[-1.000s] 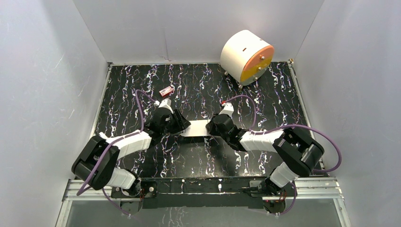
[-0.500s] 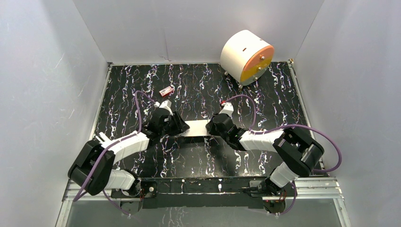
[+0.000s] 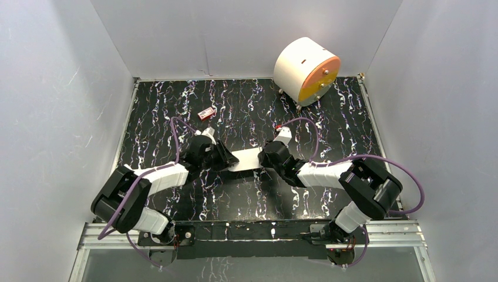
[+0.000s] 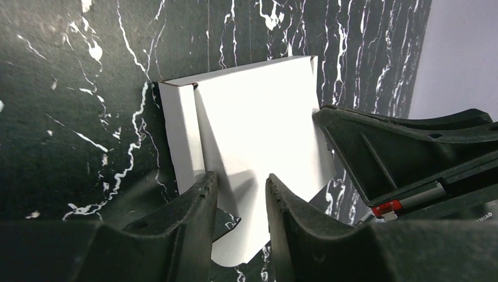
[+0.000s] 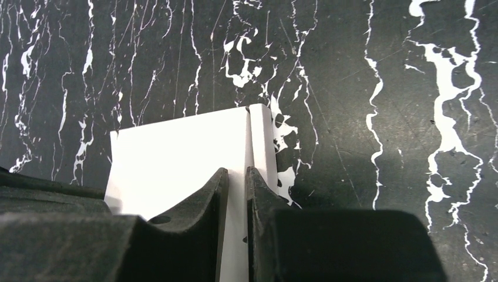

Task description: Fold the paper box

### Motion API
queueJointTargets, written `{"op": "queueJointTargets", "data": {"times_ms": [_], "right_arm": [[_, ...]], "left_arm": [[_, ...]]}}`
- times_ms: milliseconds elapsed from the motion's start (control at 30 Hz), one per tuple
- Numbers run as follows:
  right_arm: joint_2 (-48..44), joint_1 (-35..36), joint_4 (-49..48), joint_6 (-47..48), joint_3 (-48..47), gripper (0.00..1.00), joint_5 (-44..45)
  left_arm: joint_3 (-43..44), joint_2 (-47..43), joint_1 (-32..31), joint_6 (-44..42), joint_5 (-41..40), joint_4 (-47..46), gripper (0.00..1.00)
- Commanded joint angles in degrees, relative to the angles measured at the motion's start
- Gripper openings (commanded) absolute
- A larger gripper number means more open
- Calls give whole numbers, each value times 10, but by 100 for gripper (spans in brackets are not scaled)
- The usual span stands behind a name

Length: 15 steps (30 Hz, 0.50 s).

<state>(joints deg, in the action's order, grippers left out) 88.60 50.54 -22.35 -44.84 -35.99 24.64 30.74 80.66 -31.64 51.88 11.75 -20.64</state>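
Observation:
The paper box [image 3: 246,158] is a white cardboard sheet on the black marbled table, stretched between both grippers. In the left wrist view the paper box [image 4: 252,135] has a narrow flap folded up along its left side. My left gripper [image 4: 239,179] hovers over its near end, jaws apart with white card showing in the gap; from above the left gripper [image 3: 229,159] meets the sheet's left end. My right gripper [image 5: 236,171] is shut on a raised panel of the paper box [image 5: 182,153] beside a crease, at the sheet's right end [image 3: 264,157].
A big white cylinder with an orange face [image 3: 306,70] stands at the back right. A tiny red item [image 3: 206,113] lies behind the left arm. White walls close in three sides, and a metal rail [image 3: 252,232] runs along the near edge.
The left gripper's jaws have narrowed and it has shifted slightly nearer along the sheet's left end. The sheet now sits a little more tilted. The right arm has not moved.

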Motion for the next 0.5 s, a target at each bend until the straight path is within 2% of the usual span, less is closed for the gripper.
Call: {"op": "queueJointTargets", "data": {"times_ms": [0,100,267,467], "right_arm": [[9,16,27,-6,-5,23,-17],[12,21,26,-7,-5,23,-15],[6,22,31,8,0,23,1],[-8,22,24,35,10,23,16]], "left_arm": [[-5,1,-6,77,72,-86,32],[-9,0,-6,78,58,-94,31],[-6,-6,-6,9,10,-23,30],[-11,-82,-6,-59,-64,50,32]]}}
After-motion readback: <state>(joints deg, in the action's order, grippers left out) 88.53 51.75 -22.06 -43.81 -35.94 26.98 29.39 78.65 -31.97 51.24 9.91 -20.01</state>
